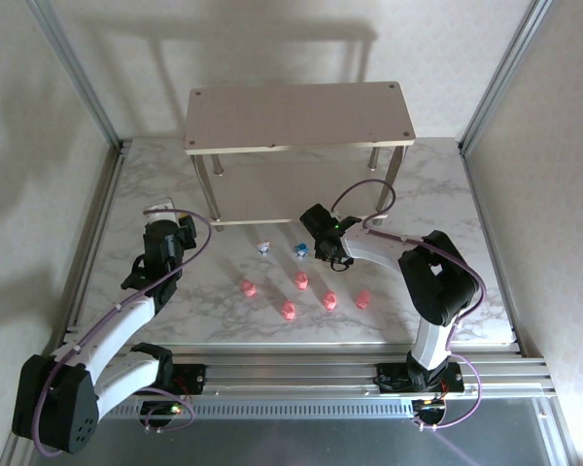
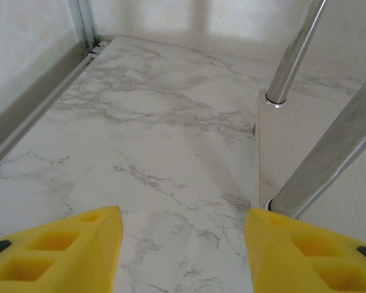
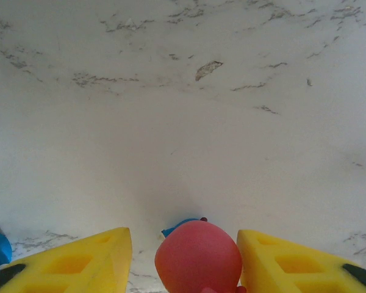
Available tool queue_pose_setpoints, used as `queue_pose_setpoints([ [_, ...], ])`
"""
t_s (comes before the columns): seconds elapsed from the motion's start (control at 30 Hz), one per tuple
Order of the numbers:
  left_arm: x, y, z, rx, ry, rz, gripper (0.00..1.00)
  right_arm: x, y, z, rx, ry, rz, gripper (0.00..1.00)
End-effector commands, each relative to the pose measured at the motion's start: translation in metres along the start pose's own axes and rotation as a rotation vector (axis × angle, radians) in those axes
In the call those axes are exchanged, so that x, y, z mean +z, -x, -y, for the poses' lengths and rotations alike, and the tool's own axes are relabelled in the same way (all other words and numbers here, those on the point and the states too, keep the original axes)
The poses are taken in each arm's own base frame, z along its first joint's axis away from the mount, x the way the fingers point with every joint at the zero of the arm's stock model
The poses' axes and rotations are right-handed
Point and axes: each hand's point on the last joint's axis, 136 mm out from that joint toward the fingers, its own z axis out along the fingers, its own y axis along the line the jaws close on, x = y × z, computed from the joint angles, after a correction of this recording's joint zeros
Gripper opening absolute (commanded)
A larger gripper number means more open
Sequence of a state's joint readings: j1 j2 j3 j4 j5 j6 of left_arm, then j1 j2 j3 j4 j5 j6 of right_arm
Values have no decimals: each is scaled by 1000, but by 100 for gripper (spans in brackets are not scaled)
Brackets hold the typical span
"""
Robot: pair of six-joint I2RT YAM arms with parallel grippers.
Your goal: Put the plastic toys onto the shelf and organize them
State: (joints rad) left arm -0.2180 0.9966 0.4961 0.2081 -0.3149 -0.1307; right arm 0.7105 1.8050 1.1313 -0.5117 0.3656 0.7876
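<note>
I read the table (image 1: 160, 175) as matt marble-patterned, the shelf (image 1: 296, 112) as smooth matt boards on glossy metal legs (image 2: 296, 52), the red toy (image 3: 198, 256) as smooth plastic.

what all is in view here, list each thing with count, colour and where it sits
shelf: one, pale beige boards on silver legs, far middle of the table
pink toys: five, pink, loose cluster in front of the shelf
whitish-blue toy: one, whitish-blue, just in front of the shelf's lower board
blue toy: one, blue, right of the whitish-blue toy
red toy: one, red, between the right gripper's fingers
table: one, white marble pattern, under everything
left gripper: one, yellow fingers, open, by the shelf's left end
right gripper: one, yellow fingers, open around the red toy
</note>
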Motion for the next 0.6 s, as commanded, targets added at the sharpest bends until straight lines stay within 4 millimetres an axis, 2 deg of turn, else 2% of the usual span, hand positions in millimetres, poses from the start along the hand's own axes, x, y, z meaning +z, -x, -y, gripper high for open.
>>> queue_pose_setpoints([
  [0.0, 0, 19, -1, -12, 6, 46, 55, 2, 6, 2, -8, -17, 9, 49],
  [0.57, -2, 21, 0, -16, 2, 50, 54, 5, 4, 7, -24, -21, 9, 41],
])
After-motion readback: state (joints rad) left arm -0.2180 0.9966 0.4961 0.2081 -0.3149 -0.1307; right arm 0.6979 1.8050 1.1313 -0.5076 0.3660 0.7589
